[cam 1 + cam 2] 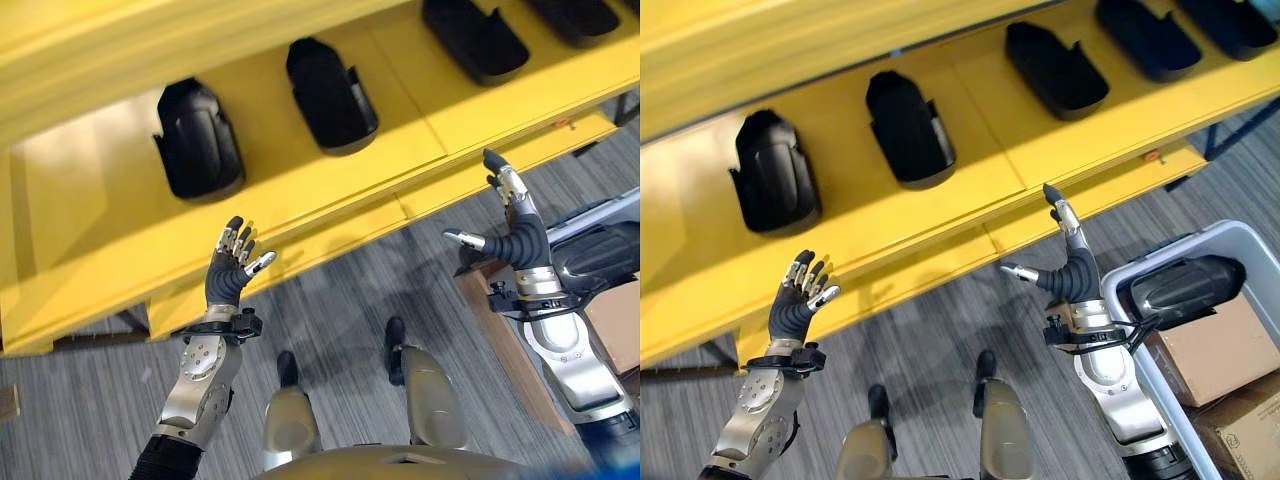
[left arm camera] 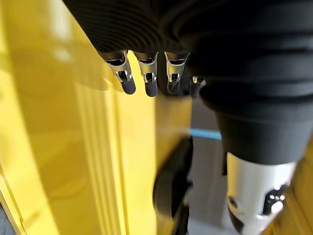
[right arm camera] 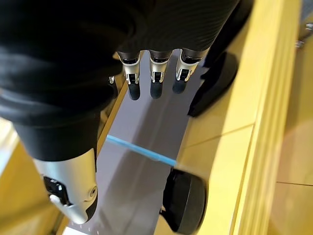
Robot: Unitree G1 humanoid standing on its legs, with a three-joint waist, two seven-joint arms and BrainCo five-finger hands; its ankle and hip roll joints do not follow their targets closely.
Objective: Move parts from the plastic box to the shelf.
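— How many parts sit on the yellow shelf (image 1: 940, 215)?

— Five black parts (image 1: 908, 128) in a row; a sixth lies in the grey plastic box (image 1: 1240, 238) beside cardboard boxes (image 1: 1215, 355).

— And the hands?

— Left hand (image 1: 795, 300) and right hand (image 1: 1068, 270) are raised before the shelf, fingers apart, empty.

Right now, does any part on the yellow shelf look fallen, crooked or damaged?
Nothing stands out. The black parts lie in a row on the yellow shelf, none tipped. One part waits in the plastic box. Left hand and right hand are open, empty.
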